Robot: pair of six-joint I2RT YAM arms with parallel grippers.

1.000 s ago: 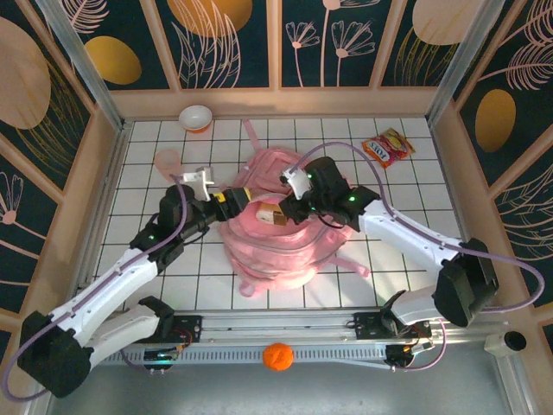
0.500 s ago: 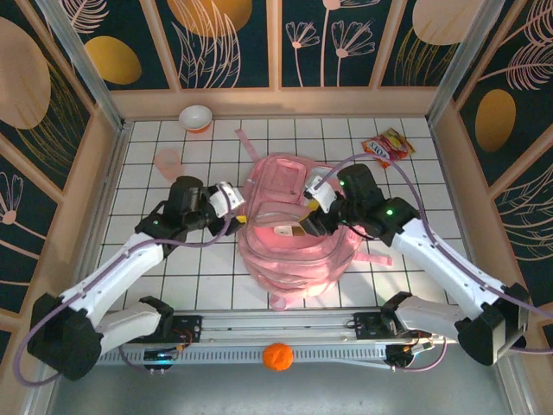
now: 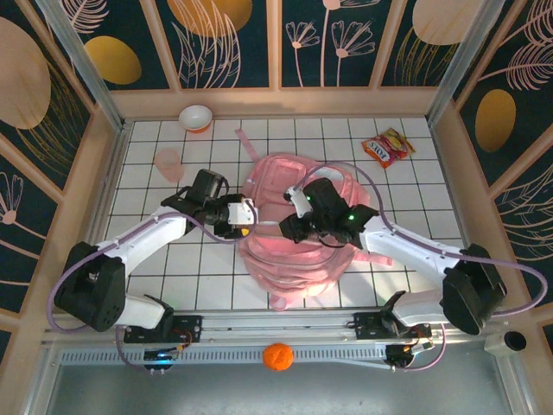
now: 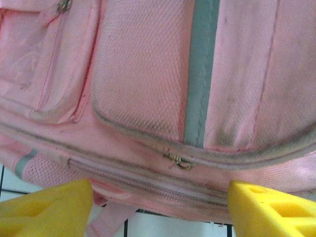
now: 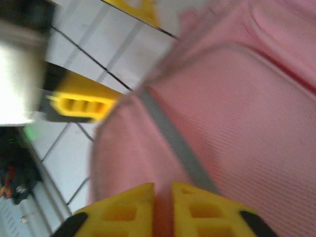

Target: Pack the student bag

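On the tiled table (image 3: 432,190): one student bag (image 3: 294,259), flat. Left arm reaches bag's left edge, left gripper (image 3: 247,218) fingers wide. Right arm bends over bag, right gripper (image 5: 163,188) fingers nearly closed against fabric. Beyond bag: one bowl (image 3: 196,117), one snack packet (image 3: 388,147).

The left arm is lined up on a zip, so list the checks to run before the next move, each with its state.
1. left fingers open: ok.
2. zipper pull lined up between them: ok.
3. right fingers closed together: ok. Fabric pinched: cannot tell, blurred.
4. student bag lying on the table: ok.
5. That zip opened: not ok, looks closed.
6. snack packet away from both arms: ok.
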